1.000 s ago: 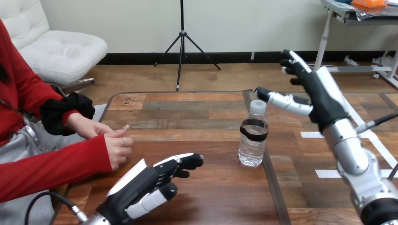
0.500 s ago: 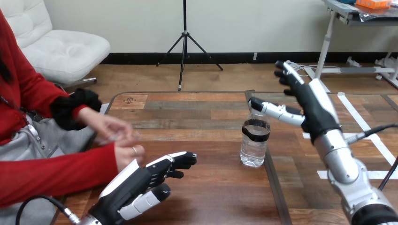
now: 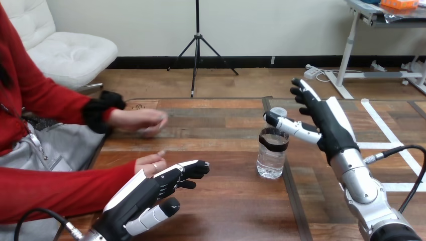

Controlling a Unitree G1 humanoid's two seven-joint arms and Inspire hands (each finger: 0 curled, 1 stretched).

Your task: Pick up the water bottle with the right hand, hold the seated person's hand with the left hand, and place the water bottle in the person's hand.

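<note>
Wooden plank table [image 3: 226, 211] | water bottle [image 3: 272, 153] upright on it | right hand [image 3: 321, 120] spread open beside bottle's top, thumb at cap | left hand [image 3: 150, 193] relaxed, empty, left of bottle, beside person's nearer hand [image 3: 148, 163]

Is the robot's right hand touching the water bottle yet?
Cannot tell. In the head view the thumb of the right hand overlaps the neck of the water bottle, hiding any contact or gap.
</note>
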